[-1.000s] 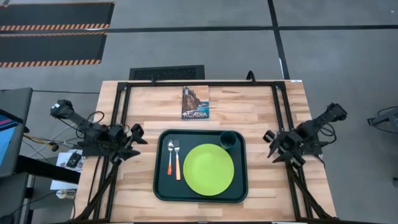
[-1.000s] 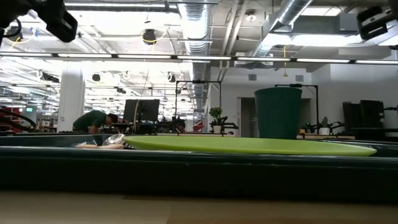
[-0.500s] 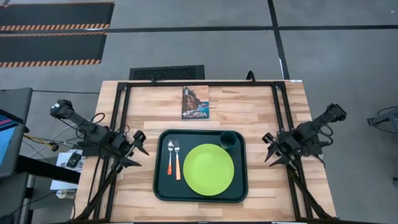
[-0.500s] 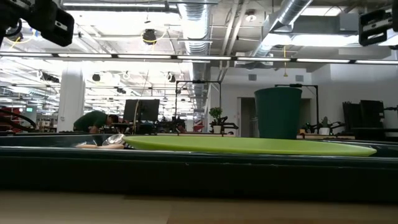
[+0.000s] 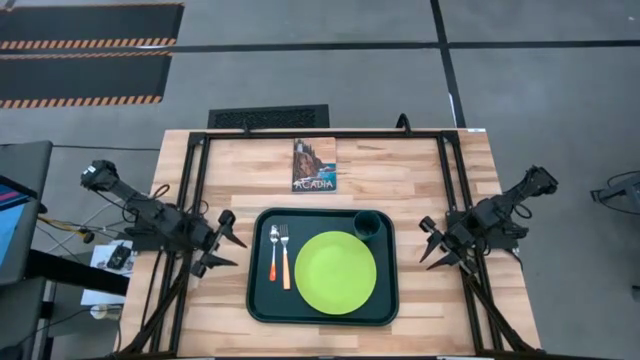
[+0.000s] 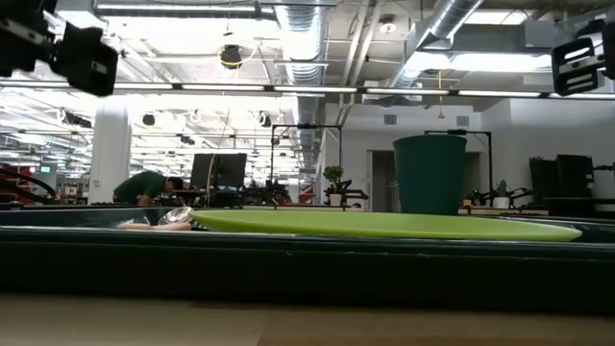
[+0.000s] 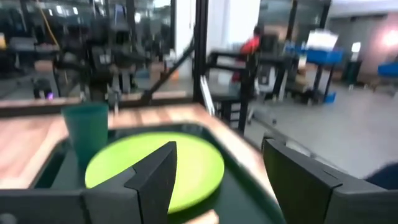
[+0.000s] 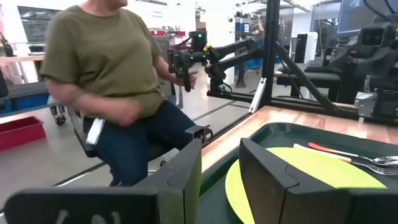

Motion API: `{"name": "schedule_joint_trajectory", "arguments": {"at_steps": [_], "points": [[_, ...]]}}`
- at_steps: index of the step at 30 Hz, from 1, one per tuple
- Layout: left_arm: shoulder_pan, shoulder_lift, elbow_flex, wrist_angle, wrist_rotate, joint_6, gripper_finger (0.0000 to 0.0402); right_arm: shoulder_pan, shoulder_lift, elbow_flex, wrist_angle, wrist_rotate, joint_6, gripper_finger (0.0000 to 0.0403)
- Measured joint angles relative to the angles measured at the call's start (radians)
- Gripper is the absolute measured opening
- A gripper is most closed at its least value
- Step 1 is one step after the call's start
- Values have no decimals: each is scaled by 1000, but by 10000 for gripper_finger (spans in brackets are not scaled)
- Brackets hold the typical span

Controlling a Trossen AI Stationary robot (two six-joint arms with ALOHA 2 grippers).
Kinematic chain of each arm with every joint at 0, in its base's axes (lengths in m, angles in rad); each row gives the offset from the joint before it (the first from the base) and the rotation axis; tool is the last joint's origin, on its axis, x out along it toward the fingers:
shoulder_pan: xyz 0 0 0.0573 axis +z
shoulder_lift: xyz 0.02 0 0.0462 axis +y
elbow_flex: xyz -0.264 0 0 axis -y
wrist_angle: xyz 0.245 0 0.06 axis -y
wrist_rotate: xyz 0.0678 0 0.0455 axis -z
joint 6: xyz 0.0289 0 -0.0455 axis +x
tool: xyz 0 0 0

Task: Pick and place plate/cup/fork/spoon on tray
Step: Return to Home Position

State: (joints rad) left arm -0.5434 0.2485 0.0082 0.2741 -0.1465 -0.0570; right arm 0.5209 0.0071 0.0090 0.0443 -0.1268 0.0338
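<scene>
High view: the tray [image 5: 262, 300] lies at the middle of the table [image 5: 420, 180], its near rim close to the table's near edge and bare wood open on both sides. On it the plate [image 5: 335, 272] fills the right and centre, the cup [image 5: 367, 225] stands in the far right corner just beside the plate's rim, and the spoon [image 5: 273, 252] and fork [image 5: 284, 256] lie side by side along the left, spoon nearer the tray's left rim. The Acadia book [image 5: 314, 165] lies on the wood beyond the tray's far rim, apart from it.

The left gripper [image 5: 222, 243] is over the wood just left of the tray, jaws spread wide with nothing between them. The right gripper [image 5: 434, 244] is off the tray's right rim, jaws parted a moderate way and empty. In the right wrist view a seated person [image 8: 106, 74] shows beyond the table's edge.
</scene>
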Motion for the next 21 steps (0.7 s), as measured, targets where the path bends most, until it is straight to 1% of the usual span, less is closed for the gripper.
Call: {"name": "schedule_joint_trajectory", "arguments": {"at_steps": [8, 21], "points": [[0, 1, 1, -232, 2, -3, 229, 0, 0, 0, -2, 0, 0, 134], [0, 8, 12, -262, 7, -4, 229, 0, 0, 0, -6, -2, 0, 134]]}}
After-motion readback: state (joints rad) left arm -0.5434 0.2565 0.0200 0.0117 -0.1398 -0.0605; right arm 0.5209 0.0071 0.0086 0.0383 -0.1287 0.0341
